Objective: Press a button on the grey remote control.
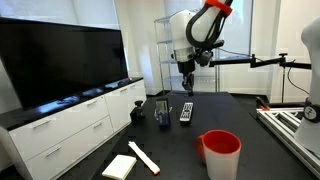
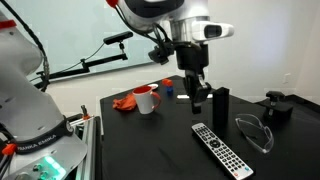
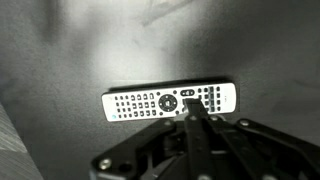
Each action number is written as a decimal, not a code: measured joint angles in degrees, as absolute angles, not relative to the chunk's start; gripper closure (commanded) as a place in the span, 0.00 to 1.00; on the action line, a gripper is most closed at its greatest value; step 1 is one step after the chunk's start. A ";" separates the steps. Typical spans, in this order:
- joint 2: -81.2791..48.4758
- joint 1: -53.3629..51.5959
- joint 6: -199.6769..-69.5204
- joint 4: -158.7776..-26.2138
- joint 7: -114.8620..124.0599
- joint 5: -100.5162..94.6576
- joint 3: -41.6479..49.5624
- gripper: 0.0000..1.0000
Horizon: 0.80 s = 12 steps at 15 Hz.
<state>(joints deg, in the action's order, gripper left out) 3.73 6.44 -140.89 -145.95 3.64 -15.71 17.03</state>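
Currently, the Robotiq gripper (image 2: 197,102), fingers closed together into one tip, is hovering above the slim grey remote control with dark buttons (image 3: 170,102), which is lying flat on the black tabletop (image 1: 240,115). No contact is showing, so the press is judged as yet to come.

My gripper (image 3: 192,110) (fingers pressed together) covers buttons right of centre on the grey remote control (image 3: 135,104), lying crosswise.
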 measured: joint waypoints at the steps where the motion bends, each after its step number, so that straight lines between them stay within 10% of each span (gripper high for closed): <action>1: 6.96 6.61 -138.63 -146.84 1.34 -14.95 16.47 1.00; 12: 22.46 6.75 -124.37 -148.60 -7.40 -12.54 11.52 1.00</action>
